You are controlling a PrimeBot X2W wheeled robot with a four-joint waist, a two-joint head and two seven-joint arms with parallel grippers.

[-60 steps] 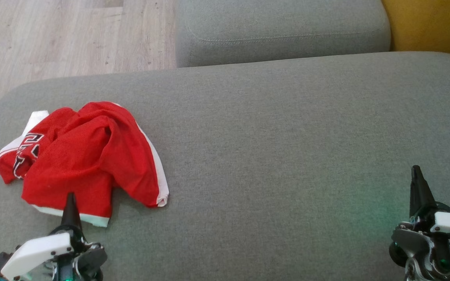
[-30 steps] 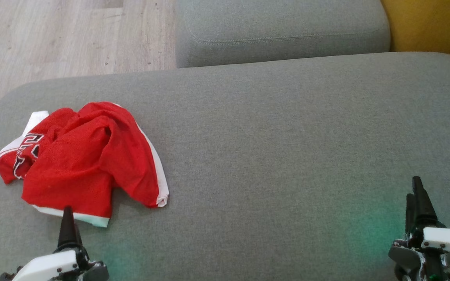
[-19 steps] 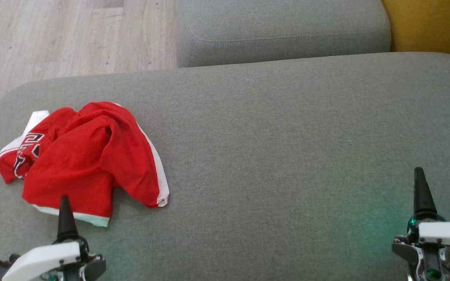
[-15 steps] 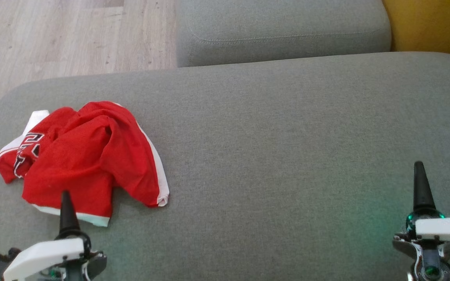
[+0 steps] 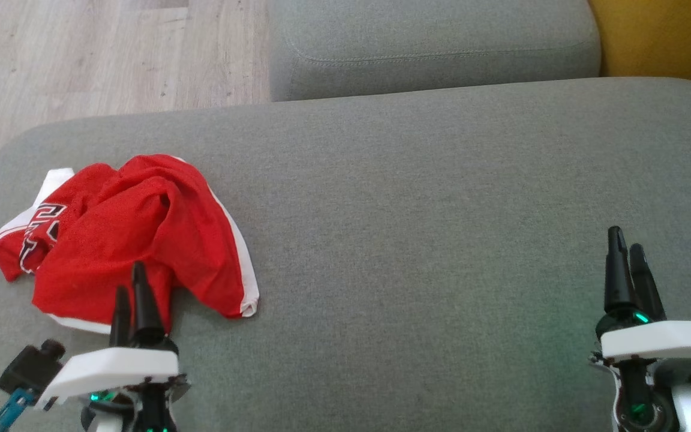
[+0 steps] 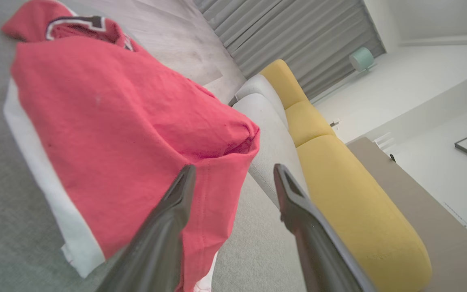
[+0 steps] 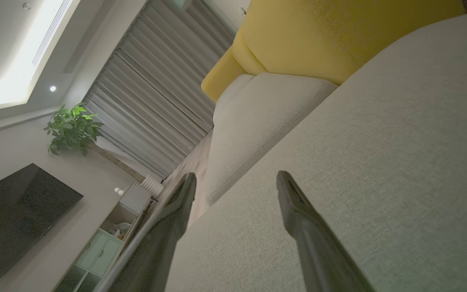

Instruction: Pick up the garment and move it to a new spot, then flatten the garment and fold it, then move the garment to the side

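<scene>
- Red garment (image 5: pixel 135 234), crumpled on grey cushion (image 5: pixel 417 210); its black-white lettering (image 5: pixel 39 223) unreadable.
- Left gripper (image 5: pixel 131 279) released, at garment's near edge.
- Right gripper (image 5: pixel 625 239) released, well apart.

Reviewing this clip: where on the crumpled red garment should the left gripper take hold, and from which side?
Probably the raised red fold of the garment, from the robot's near side, open left gripper straddling it: it stands proud of the cushion, whereas the white hem lies flat.

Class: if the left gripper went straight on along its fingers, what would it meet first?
Probably the crumpled red-and-white garment: the open left gripper points at its near edge, though its height above the cloth is unclear.
</scene>
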